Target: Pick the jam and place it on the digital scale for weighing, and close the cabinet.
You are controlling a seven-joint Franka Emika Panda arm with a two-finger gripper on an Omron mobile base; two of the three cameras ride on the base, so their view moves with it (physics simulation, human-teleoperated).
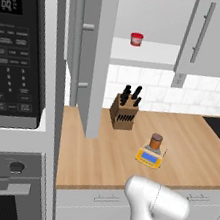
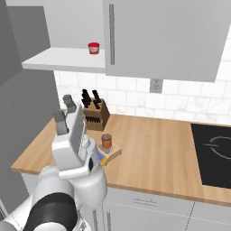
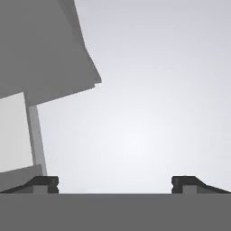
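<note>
The jam [image 1: 156,141], a small jar with a dark brown lid, stands upright on the yellow digital scale [image 1: 148,157] on the wooden counter. It also shows in the right base view, jam [image 2: 106,141] on the scale [image 2: 109,156], which my arm partly hides. The grey cabinet's left door [image 1: 93,53] stands swung open, showing the pale shelf [image 1: 147,52]; its right door [image 2: 167,36] is shut. My gripper [image 2: 65,110] is raised left of the jam, apart from it and pointing upward, open and empty. In the hand view the gripper [image 3: 115,184] has wide-set tips facing grey panels.
A short red jar [image 1: 136,39] sits on the cabinet shelf. A knife block [image 1: 124,112] stands at the back of the counter [image 1: 195,157]. The black microwave [image 1: 15,50] is at the left, a dark cooktop [image 2: 214,153] at the right.
</note>
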